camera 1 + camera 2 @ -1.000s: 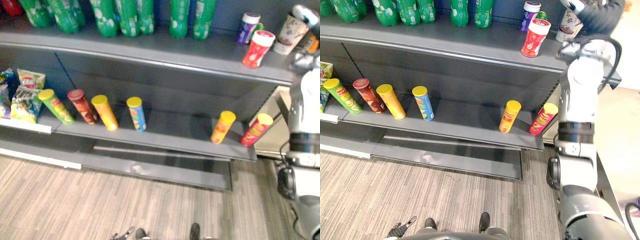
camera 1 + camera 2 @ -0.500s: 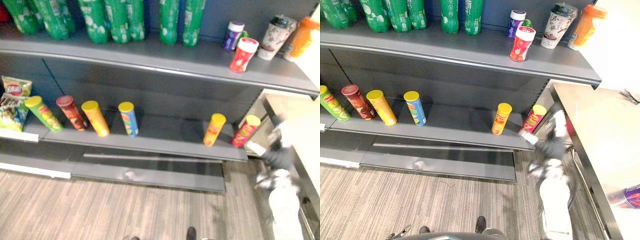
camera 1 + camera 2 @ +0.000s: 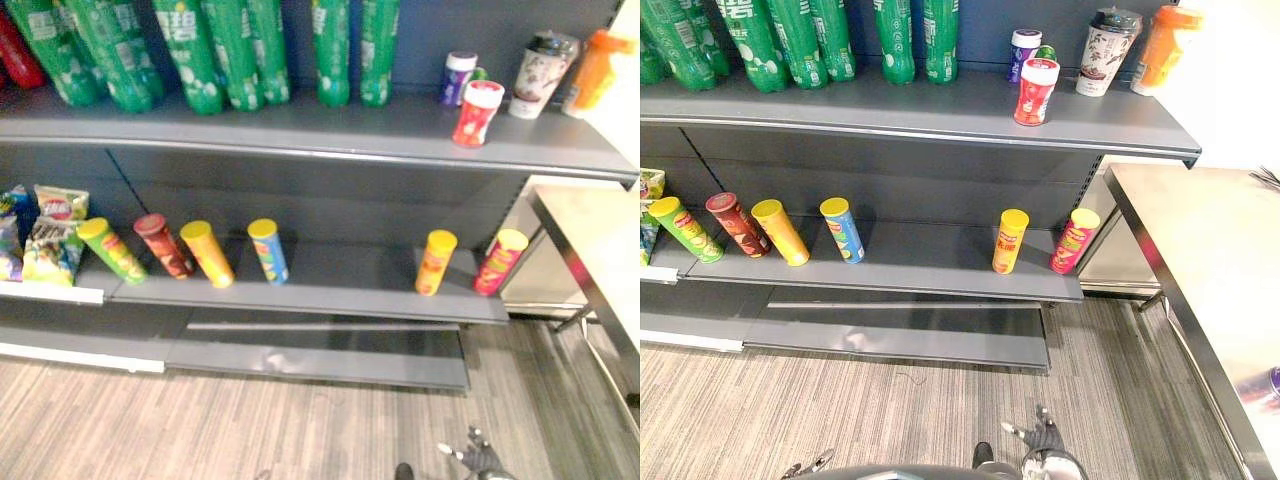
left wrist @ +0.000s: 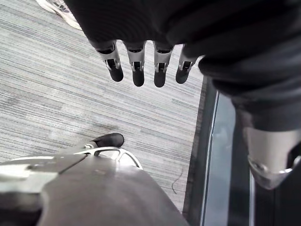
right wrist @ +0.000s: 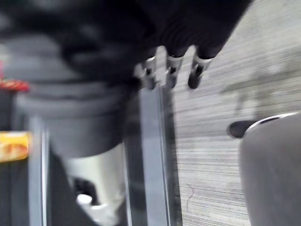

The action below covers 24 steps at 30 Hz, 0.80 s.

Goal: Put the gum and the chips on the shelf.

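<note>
The red gum jar (image 3: 477, 112) stands upright, lid up, on the top shelf (image 3: 300, 135). The left hand (image 4: 138, 66) and the right hand (image 3: 1045, 437) hang loose, holding nothing.

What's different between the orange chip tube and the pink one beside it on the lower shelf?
The orange tube has an orange-yellow body; the pink tube has a pink-red one with green. The pink tube stands at the lower shelf's right end, the orange tube just inside it. Both have yellow lids.
</note>
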Motion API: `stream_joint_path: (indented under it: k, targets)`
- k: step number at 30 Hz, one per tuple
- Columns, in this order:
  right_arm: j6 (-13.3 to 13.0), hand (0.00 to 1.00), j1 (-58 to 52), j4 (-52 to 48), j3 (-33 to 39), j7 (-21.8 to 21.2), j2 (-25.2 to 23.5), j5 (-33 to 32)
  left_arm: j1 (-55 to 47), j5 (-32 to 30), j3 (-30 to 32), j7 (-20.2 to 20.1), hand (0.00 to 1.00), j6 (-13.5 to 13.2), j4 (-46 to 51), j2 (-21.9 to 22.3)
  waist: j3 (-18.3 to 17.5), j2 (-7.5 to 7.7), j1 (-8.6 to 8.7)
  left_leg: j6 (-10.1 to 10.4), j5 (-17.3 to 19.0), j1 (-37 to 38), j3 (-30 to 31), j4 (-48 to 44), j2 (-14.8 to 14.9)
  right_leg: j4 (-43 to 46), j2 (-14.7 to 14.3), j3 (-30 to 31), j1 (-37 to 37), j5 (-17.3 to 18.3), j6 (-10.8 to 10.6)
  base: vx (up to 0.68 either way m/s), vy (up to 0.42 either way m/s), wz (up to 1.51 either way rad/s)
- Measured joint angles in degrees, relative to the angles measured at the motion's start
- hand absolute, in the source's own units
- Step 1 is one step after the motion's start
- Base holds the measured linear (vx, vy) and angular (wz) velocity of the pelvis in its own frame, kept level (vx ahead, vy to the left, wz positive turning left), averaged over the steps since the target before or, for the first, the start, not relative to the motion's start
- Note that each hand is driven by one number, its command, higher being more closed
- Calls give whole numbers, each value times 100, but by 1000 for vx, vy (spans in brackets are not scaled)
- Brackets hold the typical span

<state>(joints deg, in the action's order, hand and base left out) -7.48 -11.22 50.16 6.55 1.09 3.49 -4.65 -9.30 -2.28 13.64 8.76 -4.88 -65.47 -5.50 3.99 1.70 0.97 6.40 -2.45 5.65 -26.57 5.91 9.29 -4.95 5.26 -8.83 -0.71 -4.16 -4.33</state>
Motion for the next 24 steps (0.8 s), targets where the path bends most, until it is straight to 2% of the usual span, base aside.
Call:
stream_joint_path:
  k: [2, 6, 8, 9, 10, 12, 14, 15, 16, 17, 18, 19, 20, 21, 22, 23, 24]
  targets:
    - [24, 0, 217, 547, 249, 4, 18, -41, 17, 7, -31, -8, 0, -2, -15, -2, 30, -13, -16, 1, 13, 91, 0, 0, -10, -3, 5, -9, -104, 18, -21, 8, 2, 2]
    - [108, 0, 276, 949, 447, -14, 88, -92, 57, 171, -94, -28, 0, -5, -28, -14, 48, -16, -110, -5, 48, 168, 36, 0, -54, -7, 36, -57, -224, 47, -53, 13, 12, 7]
    - [141, 0, 263, 1192, 626, -20, 111, -92, 68, 240, -129, -38, 0, -8, -32, -24, 85, -6, -111, -55, 90, 166, 82, -34, -68, 127, 83, -126, -227, 149, -91, 22, 27, 18]
    - [184, 0, 258, 1338, 735, -12, 106, -92, 103, 400, -205, -48, 0, -10, -33, -40, 132, 44, -103, -71, 120, 164, 110, -53, -73, 413, 136, -146, -107, 317, -127, 50, 49, 20]
    - [219, 0, 234, 1402, 912, 1, 76, -100, 133, 484, -215, -66, 0, -10, -35, -87, 209, 7, -89, -112, 240, 143, 174, -305, -81, 734, 232, -166, -32, 490, -173, 61, 54, 20]
    - [221, 0, 133, 1389, 1178, 26, 0, -176, 214, 669, -213, -121, 0, -8, -61, -124, 418, 100, -81, -139, 515, 66, 207, -804, -100, 1064, 359, -153, -15, 637, -260, 25, 82, 5]
    - [220, 0, 106, 1344, 1543, 45, -39, -272, 243, 662, -205, -173, 0, -5, -74, -141, 432, 91, -12, -249, 773, -235, 138, -1330, -108, 1159, 452, 13, 195, 598, -349, -18, 147, -34]
    - [208, 0, 113, 1249, 1810, 59, -103, -288, 286, 660, -198, -196, 0, -5, -129, -149, 445, 67, 36, -323, 923, -475, -80, -1609, -110, 1134, 493, 264, 457, 434, -538, -59, 197, -96]
    - [200, 0, 124, 1110, 1963, 111, -115, -321, 347, 658, -195, -222, 0, -4, -204, -159, 454, 59, 42, -435, 1082, -697, -422, -1821, -99, 1033, 475, 560, 737, 119, -795, -78, 208, -120]
    - [200, 0, 154, 1075, 2000, 119, -122, -337, 359, 655, -195, -229, 0, -5, -203, -157, 473, 48, 46, -510, 1161, -787, -647, -1921, -36, 863, 437, 674, 874, -223, -799, -141, 198, -184]
    - [200, 0, 293, 1038, 2001, 126, -87, -484, 388, 640, -192, -233, 0, -4, -203, -88, 576, -139, 23, -652, 1276, -853, -1184, -2026, 273, 130, 243, 722, 910, -1326, -800, -175, 150, -195]
    - [216, 0, 431, 1029, 1998, 134, -104, -541, 457, 620, -174, -238, 0, -8, -190, -72, 771, -187, 23, -728, 1335, -811, -1556, -2081, 446, 372, 185, 99, 979, -1255, -532, -266, 230, -252]
    - [227, 0, 436, 1113, 1984, 150, -136, -541, 583, 595, -167, -243, 0, -8, -118, -88, 975, -254, 38, -768, 1345, -588, -2062, -1955, 557, 1576, 407, -1153, 1063, -366, 398, -175, 158, -178]
    - [233, 0, 443, 1160, 1978, 154, -135, -540, 589, 596, -174, -247, 0, -10, -76, -95, 1011, -236, 24, -749, 1320, -515, -2183, -1892, 558, 1767, 471, -1333, 1032, -230, 416, -115, 161, -175]
    - [251, 0, 445, 1229, 1933, 162, -142, -537, 562, 594, -179, -254, 0, -21, 23, -103, 1028, -196, 5, -726, 1262, -382, -2547, -1763, 533, 2106, 621, -1819, 913, 35, 428, -85, 148, -200]
    - [258, 0, 549, 1346, 1765, 173, -131, -529, 565, 595, -215, -277, 0, -30, 41, -140, 1007, -157, 46, -679, 1228, -313, -3135, -1651, 530, 2435, 935, -2590, 613, 354, 408, -85, 148, -194]
    - [258, 0, 571, 1360, 1765, 181, -137, -530, 573, 595, -215, -283, 0, -31, 46, -142, 1008, -152, 53, -675, 1223, -317, -3220, -1636, 524, 2460, 979, -2657, 585, 385, 401, -118, 115, -194]
